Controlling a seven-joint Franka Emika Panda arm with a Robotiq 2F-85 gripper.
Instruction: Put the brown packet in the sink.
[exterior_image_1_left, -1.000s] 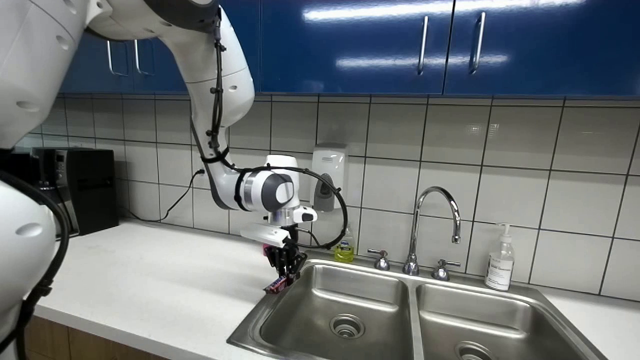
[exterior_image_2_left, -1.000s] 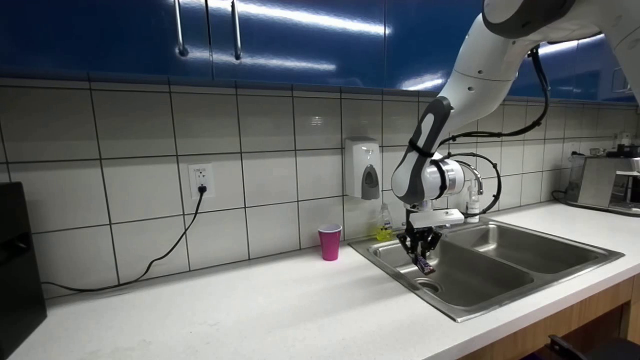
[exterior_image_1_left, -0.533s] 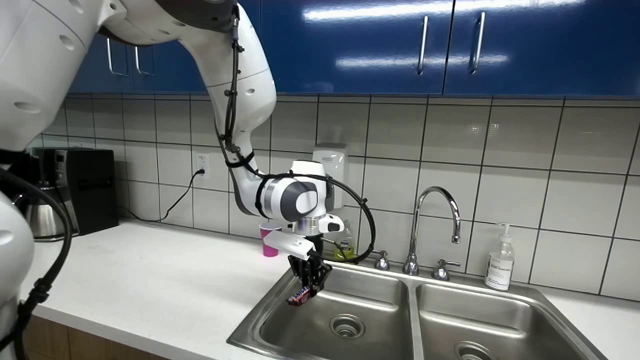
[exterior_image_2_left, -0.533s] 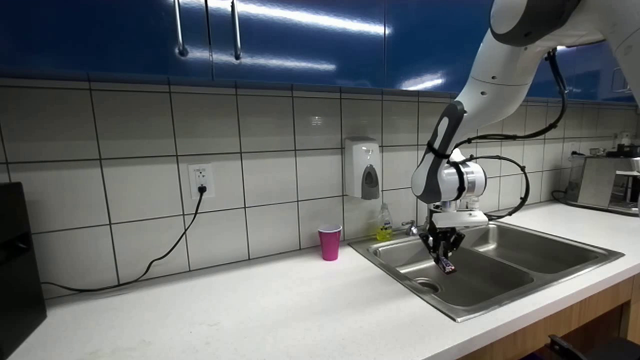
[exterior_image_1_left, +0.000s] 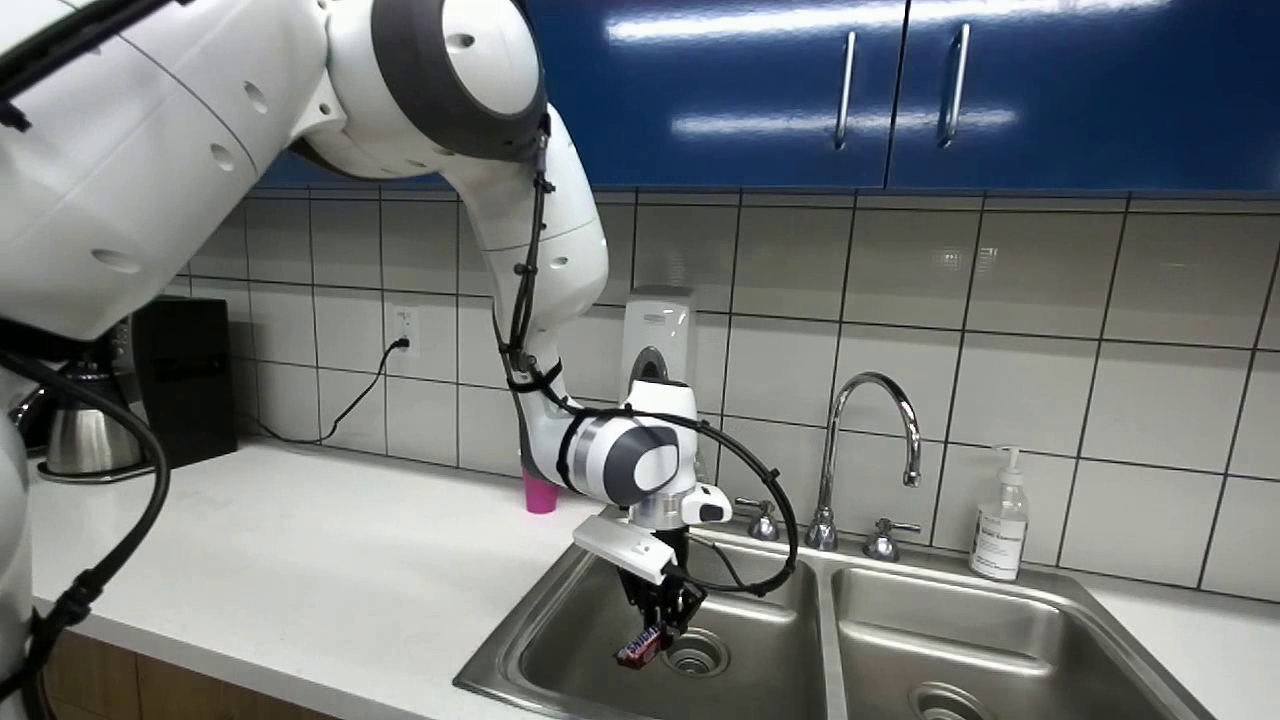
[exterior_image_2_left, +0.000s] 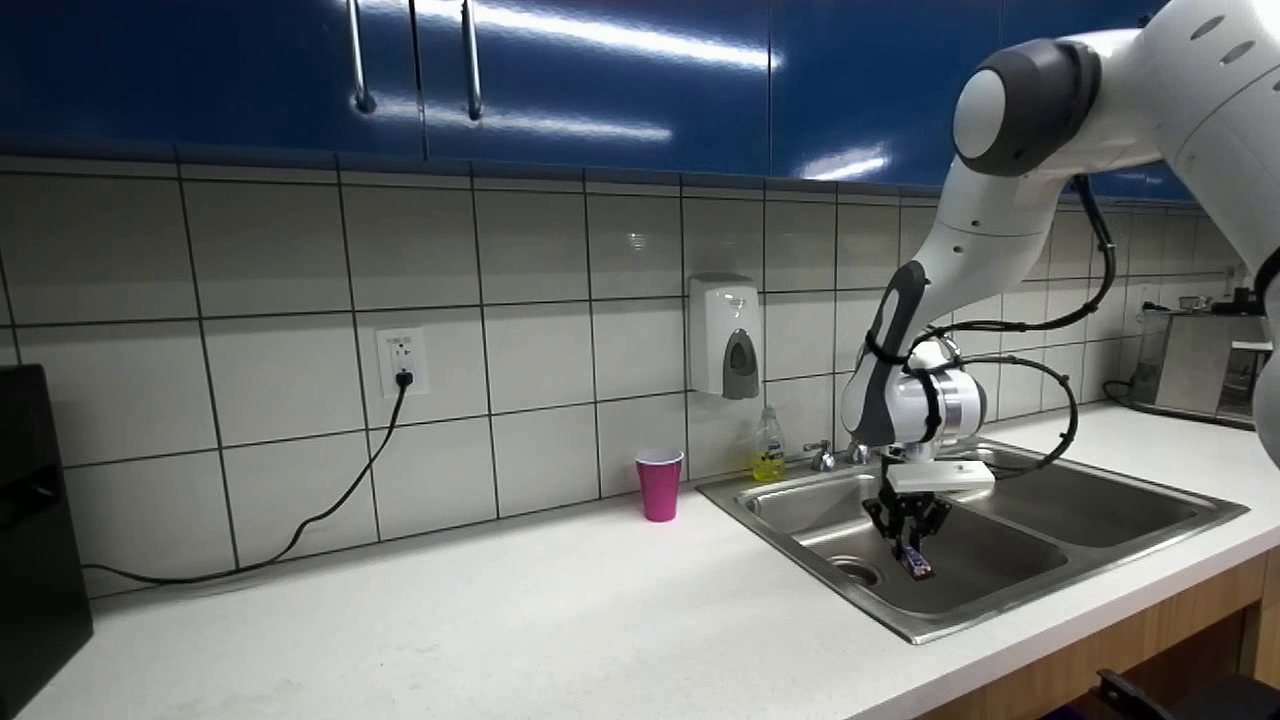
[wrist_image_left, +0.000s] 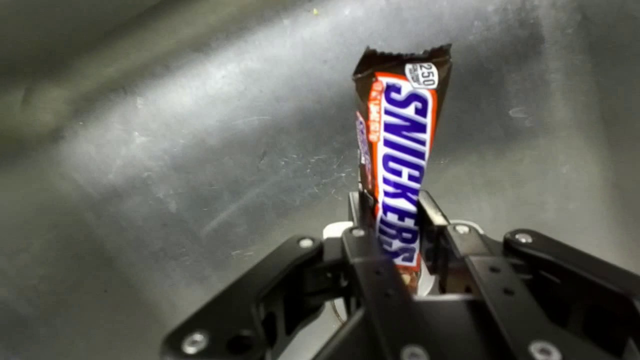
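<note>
Carrying its load home, the gripper (exterior_image_1_left: 667, 631) holds a brown packet (exterior_image_1_left: 640, 648) over the left-hand basin (exterior_image_1_left: 760, 640) of the stainless-steel sink (exterior_image_1_left: 500, 655), in an exterior view, having moved inward and downward from the sink's rim within the past second. The packet slants down from its grasp, appearing close to the sink's drain (exterior_image_1_left: 698, 656). In an exterior view, the packet also shows inside the outline of that basin, while a pink cup (exterior_image_2_left: 659, 486) stands on the white surface (exterior_image_2_left: 450, 620) outside the sink, near its back corner. In the wrist view, the fingers (wrist_image_left: 432, 209) are clamped on the packet's near end, its crimped dark end jutting free over bare metal of the sink. The shift leaves the crossing to the sink apparently complete; lowering a little and letting go look to be the steps that remain. Whether the packet touches the sink's floor is unclear from these angles, and a release from height could let it bounce or slide toward the drain.
</note>
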